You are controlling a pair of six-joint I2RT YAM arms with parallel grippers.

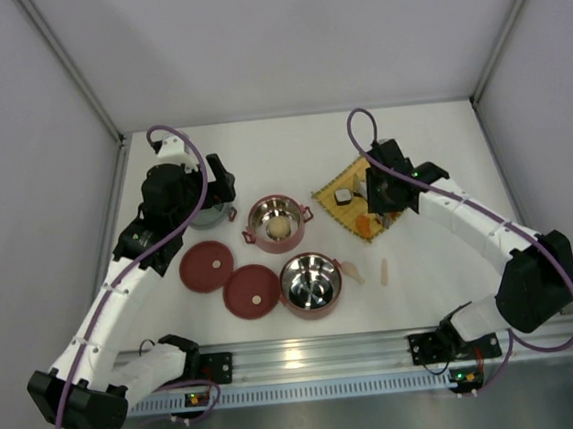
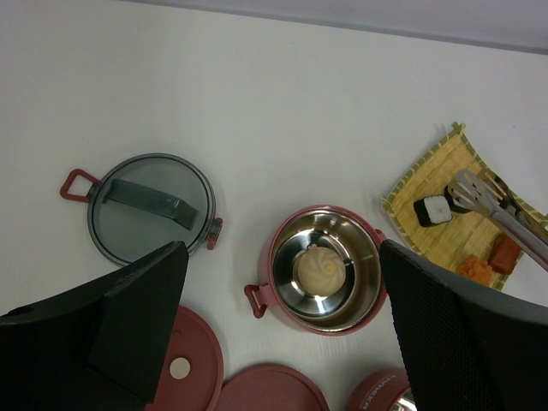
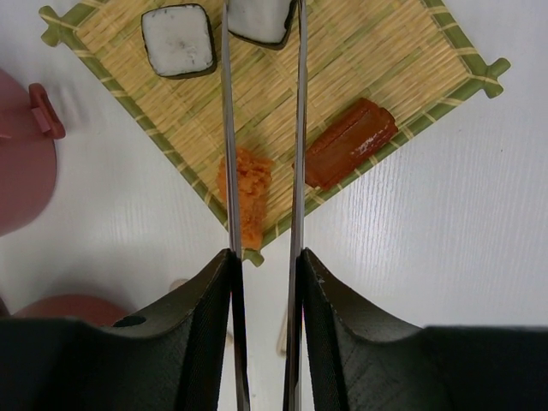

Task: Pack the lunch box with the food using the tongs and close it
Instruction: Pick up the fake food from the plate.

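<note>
The lunch box stands apart in pieces: one steel-lined maroon bowl [image 1: 275, 223] holds a pale round bun [image 2: 319, 269], the other bowl [image 1: 311, 283] is empty, and two maroon lids [image 1: 207, 266] [image 1: 252, 291] lie flat beside them. My right gripper [image 3: 264, 257] is shut on the tongs [image 3: 227, 128], whose two arms reach over the yellow mat [image 3: 368, 60]. Their tips flank a black-wrapped white roll [image 3: 257, 17] at the frame's top edge. A second roll [image 3: 177, 38] and two orange slabs [image 3: 244, 195] [image 3: 349, 141] lie on the mat. My left gripper [image 2: 282, 257] hangs open near the grey lid.
A grey round lid with a strap handle [image 2: 150, 208] lies left of the bun bowl. A small beige spoon [image 1: 353, 272] and a stick [image 1: 383, 270] rest on the table right of the empty bowl. Walls close the table on three sides.
</note>
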